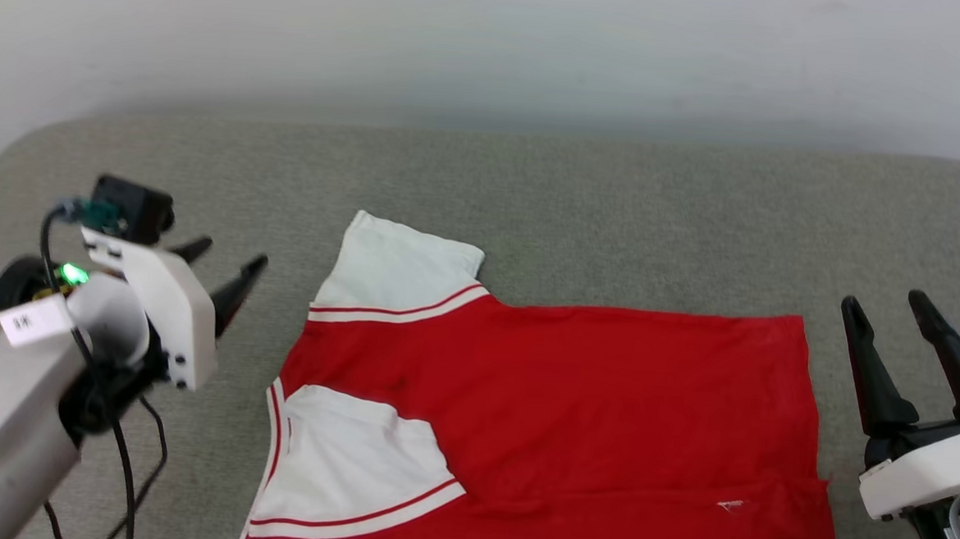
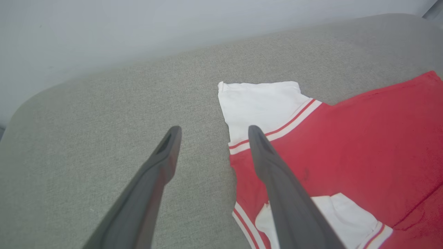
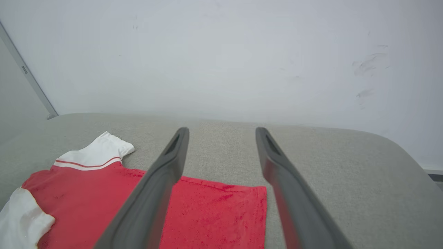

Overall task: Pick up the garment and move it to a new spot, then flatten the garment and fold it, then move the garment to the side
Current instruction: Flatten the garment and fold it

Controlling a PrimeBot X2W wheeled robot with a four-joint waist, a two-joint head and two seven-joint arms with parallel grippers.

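Note:
The garment [image 1: 571, 406] lies flat on the grey cushioned surface [image 1: 582, 209], plain red side up, neck end to the left. One white sleeve [image 1: 398, 269] points toward the wall and the other white sleeve [image 1: 346, 468] is folded onto the red body. A fold line runs across its near part. My left gripper [image 1: 230, 260] hovers open just left of the garment [image 2: 363, 145], holding nothing. My right gripper [image 1: 889, 303] stands open beside the hem on the right, clear of the garment [image 3: 214, 207].
A pale wall [image 1: 491, 48] runs behind the cushioned surface. The surface's rounded left corner [image 1: 18, 155] is near my left arm. A black cable [image 1: 128, 481] hangs from the left wrist. Bare grey fabric stretches beyond the garment.

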